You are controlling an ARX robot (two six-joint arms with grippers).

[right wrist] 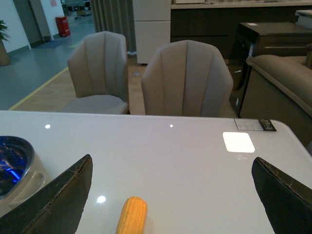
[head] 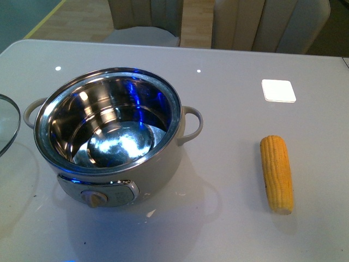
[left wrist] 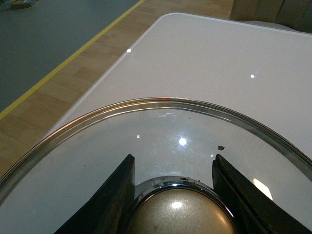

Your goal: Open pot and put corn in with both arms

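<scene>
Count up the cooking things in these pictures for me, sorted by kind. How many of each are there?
pot: 1
glass lid: 1
corn cob: 1
Total: 3

- My front camera sits high and looks down at the table (head: 229, 234), facing away from the robot. The pot (head: 158, 174) is close, the corn (head: 277, 173) further right.
- My left wrist camera is very near the lid (left wrist: 161, 126) — just above its knob (left wrist: 178, 212), between the fingers (left wrist: 114, 200) of the left gripper (left wrist: 173, 158) — looking across the table to its far corner.
- My right wrist camera sits low, looking across the table at two chairs (right wrist: 185, 78).
- Front and right wrist both show the corn and pot; front and left wrist share the lid.
</scene>
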